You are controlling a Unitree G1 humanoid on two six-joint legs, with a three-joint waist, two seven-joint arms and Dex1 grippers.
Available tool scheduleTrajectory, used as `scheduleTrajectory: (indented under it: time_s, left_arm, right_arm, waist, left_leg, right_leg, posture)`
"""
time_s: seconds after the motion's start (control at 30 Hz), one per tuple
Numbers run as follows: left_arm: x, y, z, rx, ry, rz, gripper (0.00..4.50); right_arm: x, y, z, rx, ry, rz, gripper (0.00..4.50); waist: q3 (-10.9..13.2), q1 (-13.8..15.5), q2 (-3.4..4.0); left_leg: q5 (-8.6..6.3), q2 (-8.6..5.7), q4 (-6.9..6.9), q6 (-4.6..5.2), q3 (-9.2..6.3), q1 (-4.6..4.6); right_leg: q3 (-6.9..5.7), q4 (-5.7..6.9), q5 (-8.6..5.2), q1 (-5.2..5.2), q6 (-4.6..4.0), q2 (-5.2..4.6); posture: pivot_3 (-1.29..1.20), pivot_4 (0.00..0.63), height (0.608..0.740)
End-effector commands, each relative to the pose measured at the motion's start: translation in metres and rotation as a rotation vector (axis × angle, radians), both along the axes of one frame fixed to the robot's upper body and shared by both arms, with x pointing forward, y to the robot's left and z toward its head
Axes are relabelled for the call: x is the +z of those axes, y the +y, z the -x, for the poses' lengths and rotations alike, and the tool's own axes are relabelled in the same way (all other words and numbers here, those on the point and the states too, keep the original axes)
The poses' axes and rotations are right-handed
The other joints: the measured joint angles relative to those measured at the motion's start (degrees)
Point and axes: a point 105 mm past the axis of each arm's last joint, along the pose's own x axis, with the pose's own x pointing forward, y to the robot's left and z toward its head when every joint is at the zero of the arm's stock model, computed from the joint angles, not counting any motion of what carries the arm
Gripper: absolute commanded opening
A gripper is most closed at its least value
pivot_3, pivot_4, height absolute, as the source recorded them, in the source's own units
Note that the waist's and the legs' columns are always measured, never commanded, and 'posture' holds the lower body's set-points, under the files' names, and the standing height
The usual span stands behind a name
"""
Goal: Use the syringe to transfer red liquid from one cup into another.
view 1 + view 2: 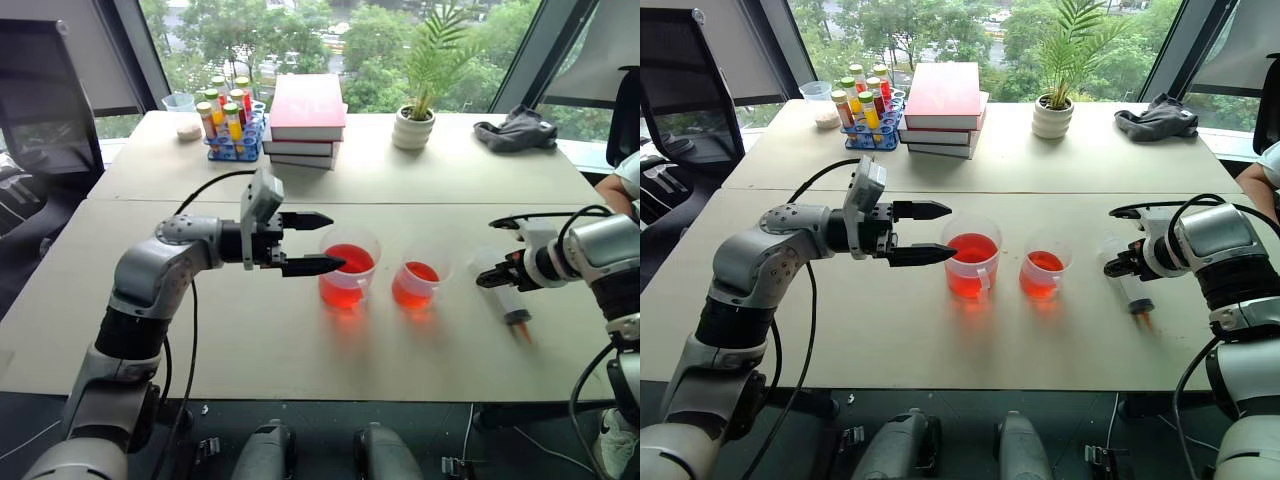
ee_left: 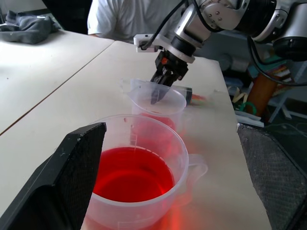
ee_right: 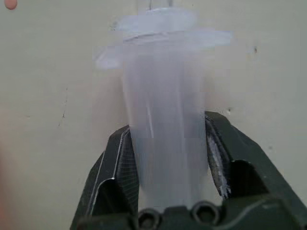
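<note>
Right pincer [image 1: 1118, 263] clamped on the syringe barrel; left pincer [image 1: 318, 243] wide at the source cup.

The large clear plastic syringe [image 1: 507, 297] with the small orange-red tip lies on the pale counter [image 1: 420, 170], just beside the smaller, narrower clear plastic cup [image 1: 417, 284]; the right pincer grips its barrel on both sides, below the flange. The larger, wider clear plastic cup [image 1: 348, 273] holds translucent orange-red liquid [image 2: 132, 173] and stands just ahead of and below the widely parted fingers of the left pincer, untouched. The syringe is judged light and rigid, with a smooth, rounded barrel that may slip or roll; take hold mid-barrel, keeping the plunger end free. Both cups appear thin-walled and easily tipped; steady the wide cup gently, low on its wall.
</note>
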Motion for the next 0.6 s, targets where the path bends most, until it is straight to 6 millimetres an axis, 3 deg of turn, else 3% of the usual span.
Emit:
scheduleTrajectory:
  time_s: [0.03,0.2,0.27,0.33,0.43,0.5,0.6]
  left_arm:
    - [0.013,0.006,0.0,0.007,-0.039,0.018,4.5]
    - [0.019,0.013,-0.007,0.029,-0.051,0.012,4.5]
    - [0.022,0.015,-0.012,0.046,-0.065,0.007,4.5]
    - [0.029,0.017,-0.016,0.058,-0.07,0.017,4.5]
    - [0.035,0.022,-0.02,0.056,-0.072,0.021,4.5]
    - [0.038,0.023,-0.023,0.055,-0.077,0.019,4.5]
    - [0.045,0.023,-0.027,0.051,-0.084,0.021,4.5]
  right_arm:
    - [0.013,0.005,-0.005,0.019,-0.046,-0.011,1.38]
    - [0.054,-0.001,-0.009,0.011,-0.223,0.015,1.38]
    - [0.087,0.007,-0.011,0.055,-0.392,-0.01,1.38]
    - [0.137,0.03,-0.009,0.137,-0.667,-0.077,1.38]
    - [0.184,0.071,0.005,0.262,-0.986,-0.203,1.38]
    - [0.202,0.1,0.019,0.362,-1.134,-0.327,1.38]
    - [0.21,0.14,0.039,0.494,-1.268,-0.54,1.38]
  waist:
    - [0.0,-0.02,0.0]
    - [0.02,0.04,0.02]
    - [0.01,0.22,0.03]
    - [0.02,0.4,0.04]
    - [0.01,0.15,0.02]
    - [-0.01,0.04,-0.02]
    - [-0.02,0.08,-0.03]
  left_leg:
    - [0.0,0.0,0.0,0.0,0.0,0.0]
    - [0.0,0.0,0.0,0.0,0.0,-0.01]
    - [0.0,0.0,-0.02,0.0,0.0,-0.01]
    - [0.0,0.0,-0.02,0.0,-0.02,-0.03]
    - [0.0,0.0,-0.04,0.0,-0.03,-0.03]
    - [0.0,0.03,-0.05,0.0,-0.08,0.01]
    - [0.0,0.02,-0.03,0.0,-0.11,0.02]
  right_leg:
    - [0.0,0.0,0.0,0.0,0.0,0.0]
    - [0.0,0.02,0.0,-0.01,0.0,0.0]
    - [0.0,0.01,0.0,-0.03,0.0,0.0]
    - [-0.02,0.01,0.0,-0.04,0.0,0.0]
    - [-0.02,0.02,0.0,-0.04,0.01,0.02]
    - [-0.04,0.04,0.01,0.0,0.02,0.05]
    - [-0.07,0.07,0.01,0.04,0.02,0.04]
  posture:
    - [0.0,0.15,0.74]
    - [0.0,0.15,0.74]
    - [0.0,0.15,0.74]
    - [0.0,0.15,0.74]
    - [0.0,0.15,0.74]
    - [0.0,0.15,0.74]
    - [0.0,0.15,0.74]
